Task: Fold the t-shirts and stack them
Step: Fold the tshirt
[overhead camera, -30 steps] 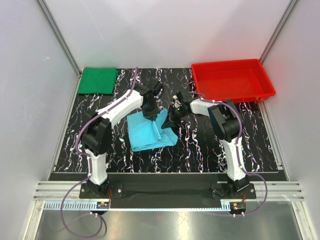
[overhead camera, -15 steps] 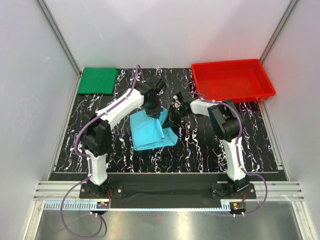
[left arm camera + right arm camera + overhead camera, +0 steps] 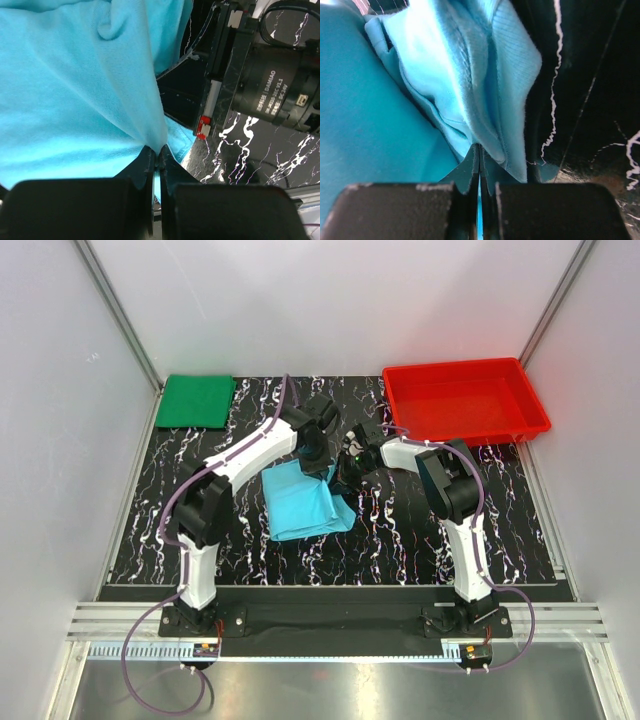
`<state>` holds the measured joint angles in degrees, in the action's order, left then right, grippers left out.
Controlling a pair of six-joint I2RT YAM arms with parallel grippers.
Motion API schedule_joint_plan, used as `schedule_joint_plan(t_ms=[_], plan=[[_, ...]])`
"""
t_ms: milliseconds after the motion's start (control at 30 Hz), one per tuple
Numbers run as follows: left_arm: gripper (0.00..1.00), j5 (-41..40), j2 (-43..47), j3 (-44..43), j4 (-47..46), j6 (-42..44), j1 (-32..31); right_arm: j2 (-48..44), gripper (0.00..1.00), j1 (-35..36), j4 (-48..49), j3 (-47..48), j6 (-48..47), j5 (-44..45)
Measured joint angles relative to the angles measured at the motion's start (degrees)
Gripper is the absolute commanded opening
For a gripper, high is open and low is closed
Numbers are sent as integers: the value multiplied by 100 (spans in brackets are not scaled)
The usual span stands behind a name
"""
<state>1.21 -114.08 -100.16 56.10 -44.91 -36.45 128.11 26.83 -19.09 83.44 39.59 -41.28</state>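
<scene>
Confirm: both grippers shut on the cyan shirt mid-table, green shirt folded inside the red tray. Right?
One error: the green shirt lies folded on the table's far-left corner, not inside the red tray, as the top external view shows. The rest holds: left gripper and right gripper are both shut on the cyan shirt mid-table.

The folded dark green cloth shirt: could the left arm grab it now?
Probably not yet: the left pincer is shut on the light cyan-blue cloth shirt; otherwise the dark green cloth shirt lies unobstructed.
</scene>
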Motion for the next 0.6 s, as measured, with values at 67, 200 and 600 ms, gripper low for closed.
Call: schedule_joint_plan(t_ms=[67,200,600], plan=[[0,39,-59,0,-52,2,0,0,0,0,2,0,0,0],[0,146,-177,0,-179,4,-4,0,0,0,7,-4,0,0],[0,514,-463,0,-485,212,-7,0,0,-17,39,-22,0,-31]])
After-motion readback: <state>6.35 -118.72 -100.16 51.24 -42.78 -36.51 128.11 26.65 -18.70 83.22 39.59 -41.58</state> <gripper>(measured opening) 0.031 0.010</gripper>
